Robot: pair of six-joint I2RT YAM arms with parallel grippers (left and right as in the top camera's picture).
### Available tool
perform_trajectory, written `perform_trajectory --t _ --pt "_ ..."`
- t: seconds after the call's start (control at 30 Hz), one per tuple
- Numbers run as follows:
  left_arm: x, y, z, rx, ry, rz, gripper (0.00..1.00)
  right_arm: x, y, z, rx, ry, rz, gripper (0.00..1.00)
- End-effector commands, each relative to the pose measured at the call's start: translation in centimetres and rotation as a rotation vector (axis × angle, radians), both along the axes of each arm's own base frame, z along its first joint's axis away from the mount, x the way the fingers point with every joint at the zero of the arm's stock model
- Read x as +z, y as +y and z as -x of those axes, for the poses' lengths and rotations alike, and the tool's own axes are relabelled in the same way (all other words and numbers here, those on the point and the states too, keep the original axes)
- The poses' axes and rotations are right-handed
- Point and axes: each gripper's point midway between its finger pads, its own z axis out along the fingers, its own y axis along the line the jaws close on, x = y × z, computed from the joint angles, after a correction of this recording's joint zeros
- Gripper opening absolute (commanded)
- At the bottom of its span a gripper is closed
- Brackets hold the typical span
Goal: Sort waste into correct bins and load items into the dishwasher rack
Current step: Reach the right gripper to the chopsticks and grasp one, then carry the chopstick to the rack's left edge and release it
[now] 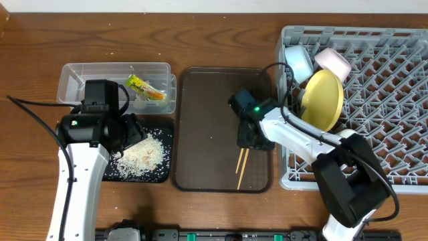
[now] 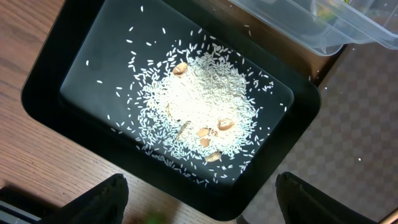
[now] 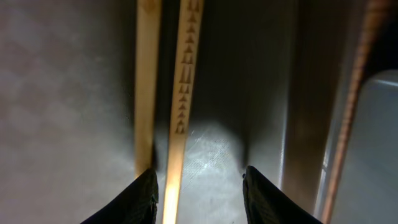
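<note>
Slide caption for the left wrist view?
Open left gripper above a shallow glossy black rectangular tray holding loose white rice grains.

The brown desk (image 1: 214, 40) is wood with visible grain. The shallow black rectangular tray (image 2: 40, 87) is glossy and smooth. The clear rectangular tub (image 2: 311, 28) is transparent plastic. The dark brown serving tray (image 1: 207, 134) looks matt and finely textured. The thin pale chopsticks (image 3: 183, 93) are smooth wood, and the light-grey lattice rack (image 1: 401, 100) is plastic.

A robot lab bench staged as a dish-clearing station: cabled left arm (image 1: 77, 174) and right arm (image 1: 294, 137) over a wood-grain table (image 1: 33, 40), grey dishwasher rack (image 1: 394, 134) at 3 o'clock, clear tub (image 1: 80, 73) and black tray (image 1: 166, 144) at 9 o'clock
</note>
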Motion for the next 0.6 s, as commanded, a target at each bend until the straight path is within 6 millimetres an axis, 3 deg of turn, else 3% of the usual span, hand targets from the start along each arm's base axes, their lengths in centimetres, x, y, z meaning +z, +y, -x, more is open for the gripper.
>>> perform_trajectory --t 0.0,0.1,0.27,0.43,0.57 --pt "0.0 0.2 0.3 0.010 0.004 -0.004 0.79 -1.1 -0.3 0.6 -0.009 0.000 0.022 0.42" --pt "0.0 0.2 0.3 0.010 0.004 -0.004 0.79 -1.6 -0.2 0.7 -0.004 -0.007 0.016 0.40" --pt "0.0 0.2 0.3 0.010 0.004 -0.004 0.79 -2.0 0.4 0.8 0.013 -0.024 0.002 0.28" --pt "0.0 0.2 0.3 0.010 0.004 -0.004 0.79 -1.9 0.7 0.8 0.018 -0.030 -0.002 0.05" --pt "0.0 0.2 0.3 0.010 0.005 -0.004 0.79 -1.5 0.9 0.5 0.019 -0.037 -0.013 0.01"
